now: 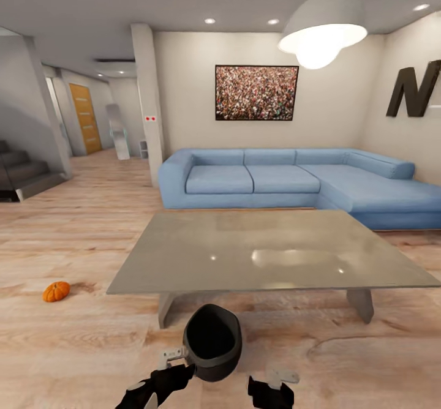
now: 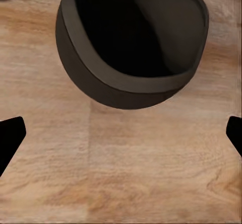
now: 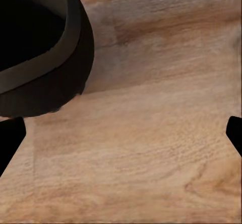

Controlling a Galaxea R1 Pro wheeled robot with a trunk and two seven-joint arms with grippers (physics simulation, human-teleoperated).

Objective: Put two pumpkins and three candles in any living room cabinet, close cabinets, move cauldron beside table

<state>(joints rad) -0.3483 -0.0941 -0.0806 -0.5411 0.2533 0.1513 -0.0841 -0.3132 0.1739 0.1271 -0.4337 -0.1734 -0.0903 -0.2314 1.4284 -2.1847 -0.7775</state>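
Observation:
A black cauldron [image 1: 212, 341] stands on the wooden floor just in front of the near edge of the low grey table [image 1: 184, 256]. One orange pumpkin [image 1: 56, 291] lies on the floor to the table's left. My left gripper [image 1: 164, 379] is just left of the cauldron and my right gripper [image 1: 272, 390] is to its right. In the left wrist view the left gripper [image 2: 121, 138] is open over bare floor, short of the cauldron [image 2: 131, 48]. In the right wrist view the right gripper [image 3: 121, 138] is open and beside the cauldron [image 3: 40, 58]. The cabinet and candles are out of view.
A blue corner sofa [image 1: 275, 179] runs behind the table. A pendant lamp [image 1: 321, 29] hangs above it. Stairs [image 1: 24, 173] rise at the far left, and a hallway with an orange door [image 1: 86, 118] opens beyond a pillar [image 1: 149, 103].

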